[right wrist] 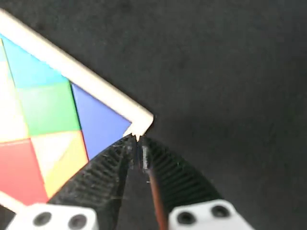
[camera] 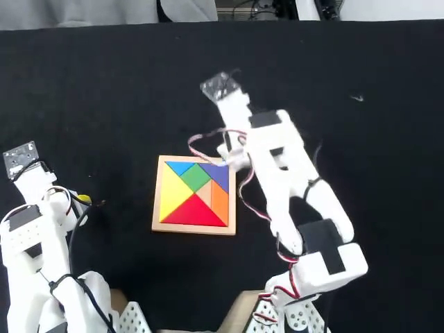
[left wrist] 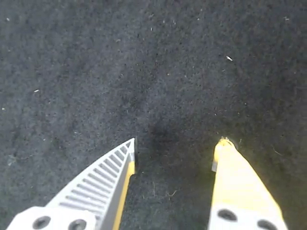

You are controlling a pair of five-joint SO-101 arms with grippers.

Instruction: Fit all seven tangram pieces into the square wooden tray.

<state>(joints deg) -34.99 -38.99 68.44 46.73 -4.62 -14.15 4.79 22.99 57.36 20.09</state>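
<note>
Sprawling black table (camera: 361, 62): whole setup sits on it
tray (camera: 194, 229): dead centre, packed full with tangram pieces (camera: 187, 201)
right gripper (right wrist: 136, 141): jaws pinched together, tips at tray's 1 o'clock corner
left gripper (left wrist: 177, 143): jaws spread apart, nothing between, out at tray's 9 o'clock

Black cloth (camera: 388, 152) covers table, w/ white lint speck (camera: 357, 98); grey fabric (camera: 83, 10), cables (camera: 267, 8) behind far edge.
</note>
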